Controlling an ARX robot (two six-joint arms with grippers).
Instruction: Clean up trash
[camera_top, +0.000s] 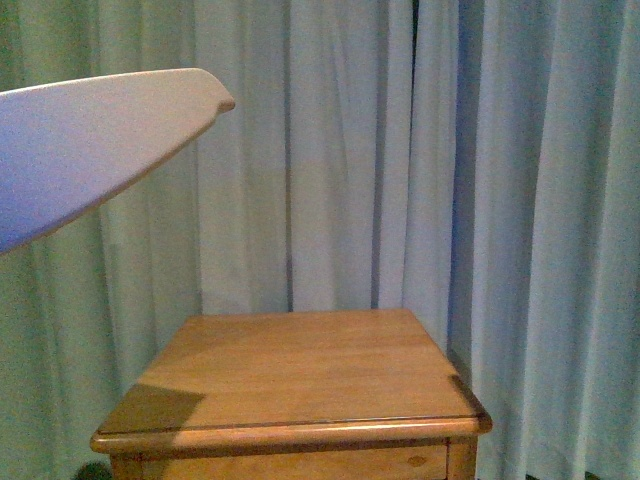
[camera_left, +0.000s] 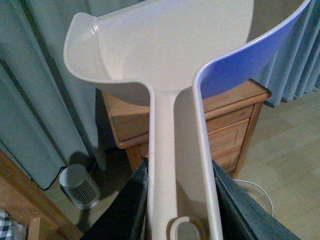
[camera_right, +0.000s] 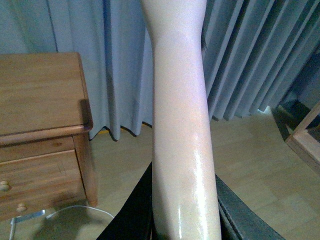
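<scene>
The left pincer (camera_left: 179, 166) is clamped on the stem of the dustpan (camera_left: 165, 45), its dark jaws pressing on either side, and the scoop fans out ahead of it, raised in the air with nothing lying in it. Below and beyond that pincer stands the nightstand (camera_top: 300, 370), backed by the curtain (camera_top: 340, 150). The right pincer (camera_right: 182, 172) grips a smooth beige handle (camera_right: 180, 100) that runs straight out from between its jaws. The working end is out of frame, so what tool it is cannot be told. The nightstand sits off to one side of this pincer and lower. The trash shows in no view: not in the scoop, not on the visible wood, not on the floor near either pincer. The step in hand looks like carrying both tools into position before any sweeping. Next, the trash has to be found. Then the scoop's lip should be brought down flush beside it while the right pincer's tool pushes it in.
</scene>
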